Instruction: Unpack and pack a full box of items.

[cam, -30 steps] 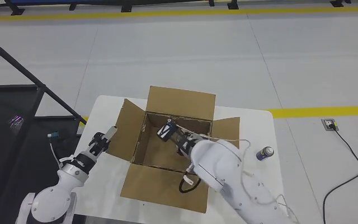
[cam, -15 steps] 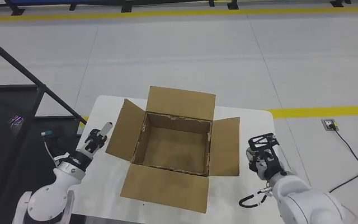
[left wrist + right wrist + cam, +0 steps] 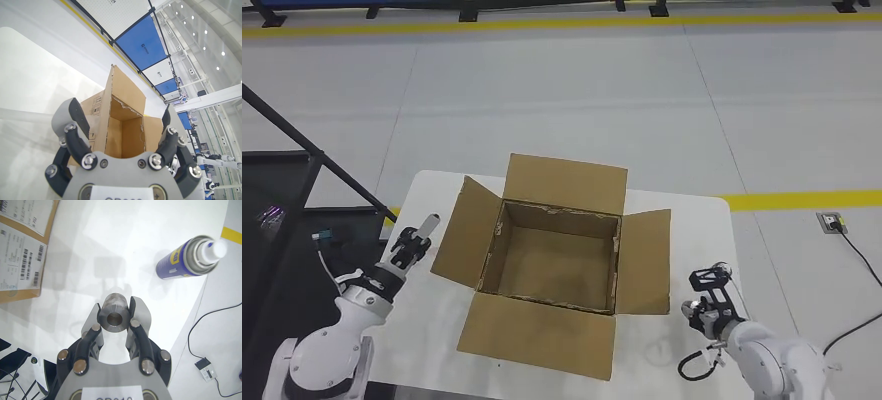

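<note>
Near the table (image 3: 132, 228) edge, right hand (image 3: 115, 305) clamps cylinder (image 3: 113, 318) — spray can (image 3: 181, 260) beside.

The box (image 3: 552, 265) is plain brown cardboard; the labels (image 3: 19, 264) on one flap are white with black barcodes. The table (image 3: 682, 215) is white. The spray can (image 3: 181, 262) is blue with yellow marking and a white nozzle. The metal cylinder (image 3: 113, 306) is dull grey. The floor stripe (image 3: 802, 200) is yellow.

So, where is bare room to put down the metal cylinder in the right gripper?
Bare table lies between the box flap and the spray can, below the right gripper. The box floor is bare too. It is tight beside the can.
</note>
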Controlling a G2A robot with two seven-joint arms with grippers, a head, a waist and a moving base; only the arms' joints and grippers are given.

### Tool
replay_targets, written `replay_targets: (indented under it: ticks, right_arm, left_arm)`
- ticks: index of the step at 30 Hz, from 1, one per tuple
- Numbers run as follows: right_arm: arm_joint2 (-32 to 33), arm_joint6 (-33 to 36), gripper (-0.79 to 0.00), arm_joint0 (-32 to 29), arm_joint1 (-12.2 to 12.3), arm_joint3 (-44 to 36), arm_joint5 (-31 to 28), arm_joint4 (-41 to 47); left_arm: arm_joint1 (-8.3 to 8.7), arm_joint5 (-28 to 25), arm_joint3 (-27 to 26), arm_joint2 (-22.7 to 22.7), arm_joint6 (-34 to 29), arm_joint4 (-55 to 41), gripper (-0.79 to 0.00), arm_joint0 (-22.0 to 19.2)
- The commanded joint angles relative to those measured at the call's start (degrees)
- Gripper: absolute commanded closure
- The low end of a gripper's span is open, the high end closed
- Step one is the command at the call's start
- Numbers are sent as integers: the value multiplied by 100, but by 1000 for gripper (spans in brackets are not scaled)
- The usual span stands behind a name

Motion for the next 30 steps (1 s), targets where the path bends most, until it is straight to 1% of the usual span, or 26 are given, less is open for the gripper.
replay_targets:
  ticks: [1,6,7,8,10,12,14,17,19,21,22,24,26,27,30]
  right_arm:
    - [-7,-18,0,106,14,249,-32,5]
    - [-40,-148,0,196,46,527,-114,9]
    - [-41,-163,-40,207,52,556,-127,13]
    - [-46,-173,-102,217,58,582,-140,15]
    - [-66,-167,-256,238,70,621,-158,14]
    - [-90,-168,-317,259,80,645,-156,12]
    - [-118,-164,-348,277,91,675,-190,31]
    - [-125,-217,-372,291,107,712,-213,87]
    - [-137,-220,-406,293,117,714,-202,92]
    - [-124,-244,-468,288,130,667,-176,82]
    - [-112,-286,-533,268,135,574,-144,79]
    - [-67,-341,-613,167,148,217,-45,11]
    - [-8,-314,-693,29,161,-328,145,-134]
    - [39,-333,-785,-45,165,-632,229,-161]
    - [249,-308,-785,-180,189,-1339,316,-157]
  left_arm:
    - [8,2,-19,-29,-16,-3,-785,6]
    - [24,18,-65,-67,-42,-2,-785,26]
    - [28,21,-79,-72,-48,5,-785,27]
    - [30,23,-87,-73,-48,5,-785,29]
    - [36,28,-102,-70,-54,17,-785,31]
    - [40,34,-113,-64,-60,21,-785,33]
    - [45,39,-120,-62,-55,27,-785,37]
    - [51,43,-126,-51,-55,36,-785,50]
    - [55,47,-132,-46,-48,35,-785,56]
    - [60,54,-137,-41,-52,53,-785,62]
    - [62,58,-142,-39,-51,53,-785,64]
    - [65,66,-154,-35,-45,55,-785,68]
    - [70,67,-178,-29,-35,76,-785,73]
    - [72,67,-189,-26,-32,78,-785,73]
    - [75,81,-198,7,-23,86,-785,60]
